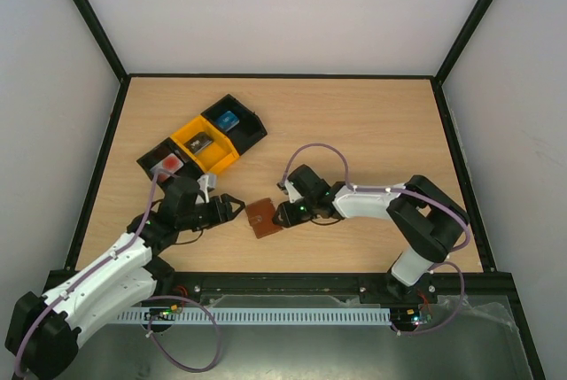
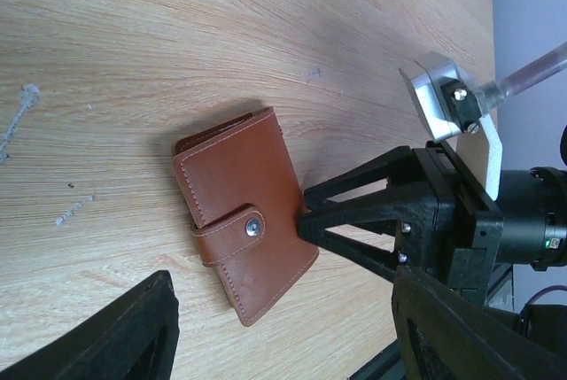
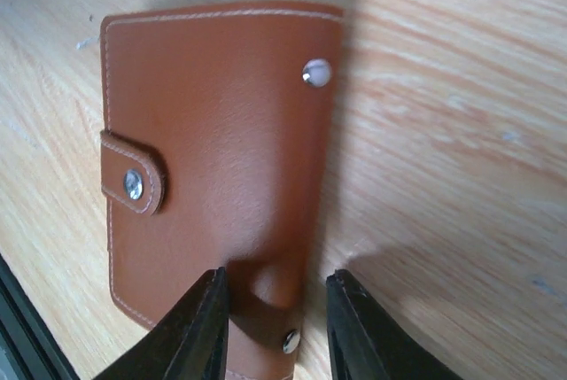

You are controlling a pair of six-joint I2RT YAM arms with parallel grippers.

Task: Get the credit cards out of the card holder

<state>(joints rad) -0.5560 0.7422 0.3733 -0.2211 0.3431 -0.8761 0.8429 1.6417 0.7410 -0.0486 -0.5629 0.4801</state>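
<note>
The card holder (image 1: 263, 217) is a brown leather wallet lying closed on the table, its strap snapped over the front (image 2: 244, 221). My right gripper (image 3: 276, 318) is part open at its right edge, and the fingers stand apart over the edge. My left gripper (image 1: 235, 205) stands open just left of the holder, whose lower corner (image 2: 252, 318) lies near the gap. A white card with a red blotch (image 1: 166, 164), a dark grey card (image 1: 200, 143) and a blue card (image 1: 228, 119) each lie in a tray behind my left arm.
Three small trays stand in a diagonal row at the back left: black (image 1: 152, 165), yellow (image 1: 215, 160), black (image 1: 251, 128). A black frame rail (image 1: 266, 279) runs along the near table edge.
</note>
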